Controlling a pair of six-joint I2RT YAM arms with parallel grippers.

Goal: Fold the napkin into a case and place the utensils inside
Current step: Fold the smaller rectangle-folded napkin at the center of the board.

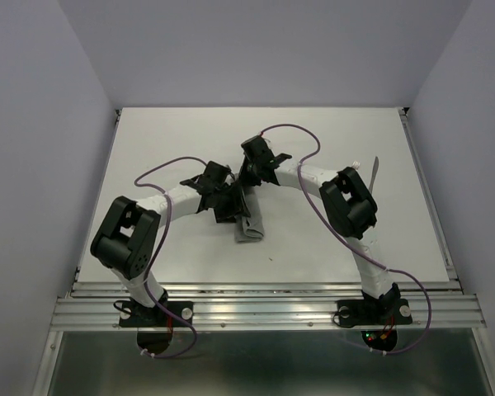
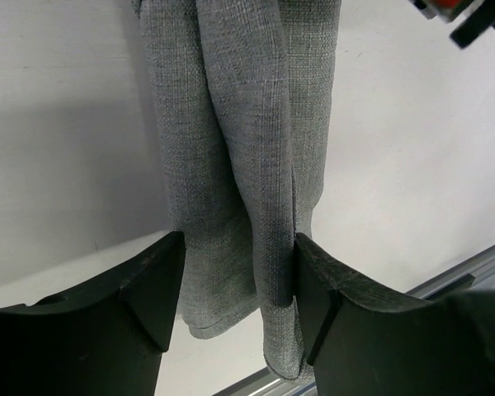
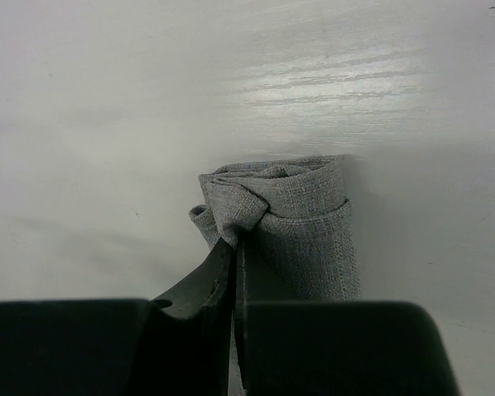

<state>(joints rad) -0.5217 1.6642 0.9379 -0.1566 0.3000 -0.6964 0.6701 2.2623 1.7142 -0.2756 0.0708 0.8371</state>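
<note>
On the worktop (image 1: 190, 140) we note a narrow woven grey case (image 1: 249, 227); left pincer (image 2: 238, 247) spread astride it, right pincer (image 3: 233, 244) pinching its end.

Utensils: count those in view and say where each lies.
1 clearly: a slim silver utensil lies on the table, just beyond the right arm's elbow, apart from the napkin. A pale tip beside it may be a second, mostly hidden by that arm.
</note>
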